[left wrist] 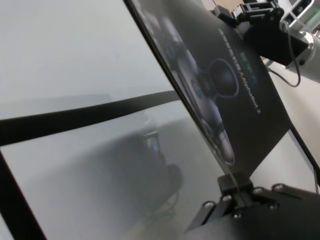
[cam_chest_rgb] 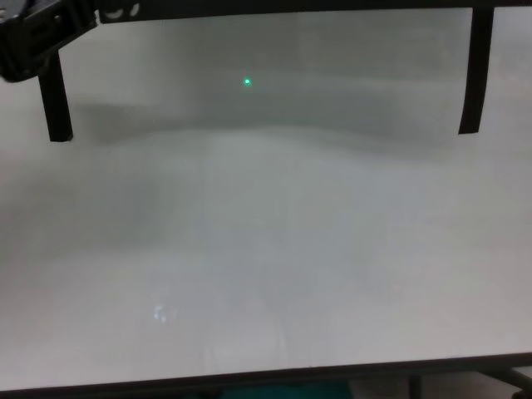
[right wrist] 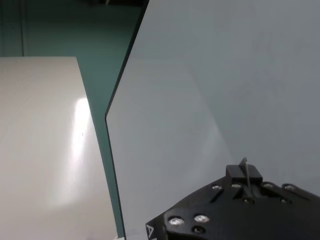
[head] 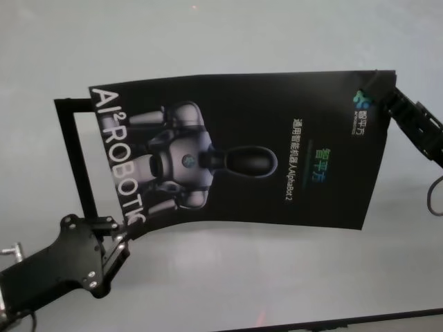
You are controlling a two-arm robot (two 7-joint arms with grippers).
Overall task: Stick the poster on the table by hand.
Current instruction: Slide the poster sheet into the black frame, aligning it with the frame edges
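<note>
Black strips lie flat, forming a right-angle frame corner at the far left. From the chest view, two narrow black strips, one left, one right, and a green light dot glows between them.

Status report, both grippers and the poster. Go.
Left gripper shut on poster, near left corner. Right gripper shut on far right corner. Poster held above table, sagging, not stuck. Black frame strips on table beneath; nothing blocking.
</note>
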